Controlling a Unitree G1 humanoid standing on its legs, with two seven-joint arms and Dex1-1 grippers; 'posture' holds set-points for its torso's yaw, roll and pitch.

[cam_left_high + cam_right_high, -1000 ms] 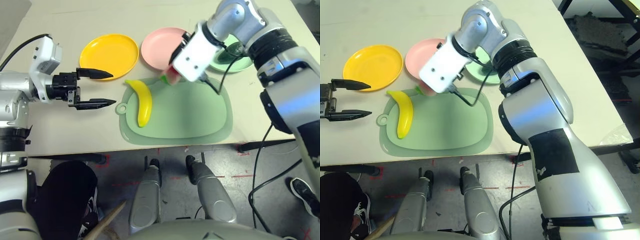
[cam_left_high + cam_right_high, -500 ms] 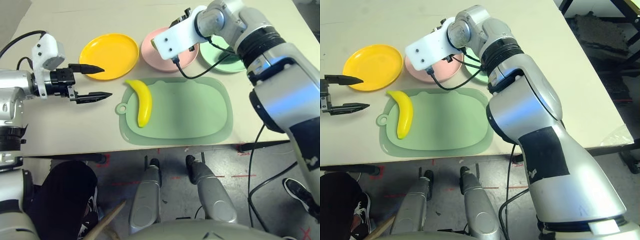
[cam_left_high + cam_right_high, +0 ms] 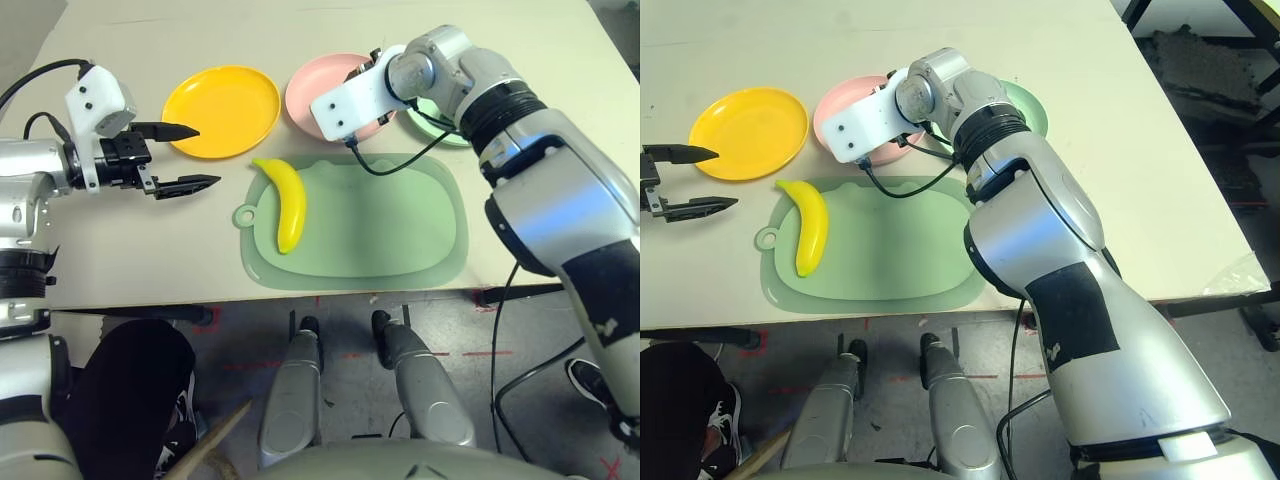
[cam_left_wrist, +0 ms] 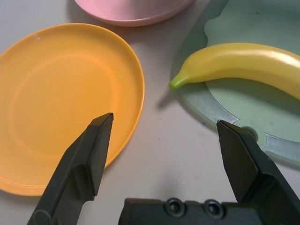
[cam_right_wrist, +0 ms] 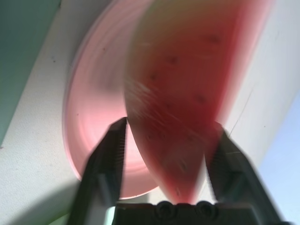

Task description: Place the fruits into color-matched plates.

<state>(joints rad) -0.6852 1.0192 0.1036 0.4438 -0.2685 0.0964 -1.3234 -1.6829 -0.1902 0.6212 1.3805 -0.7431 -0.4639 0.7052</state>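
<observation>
The right claw (image 5: 164, 140) hangs over the pink plate (image 3: 318, 85), its white wrist housing covering most of the dish. In the right wrist view the watermelon (image 5: 187, 89) sits blurred between the two fingers (image 5: 105, 164); there looks to be a sliver of gap on each side, but whether the claw is pinching it or has just let go I cannot tell. The pink plate shows behind the wedge.

The left claw (image 3: 180, 157) is at about nine o'clock on the tabletop (image 3: 150, 250), spread wide with nothing between its fingers. One fingertip reaches over the near rim of the yellow plate (image 3: 222, 97); the other hangs over bare tabletop between that plate and the cutting board (image 3: 390, 220).

The banana (image 3: 288, 202) lies on the board's left end, its greenish tip pointing toward the yellow plate, close to it but not touching.

The three plates stand in a row at twelve o'clock beyond the board: yellow on the left, pink in the middle, green plate (image 3: 1032, 108) on the right, largely hidden behind the right arm.
</observation>
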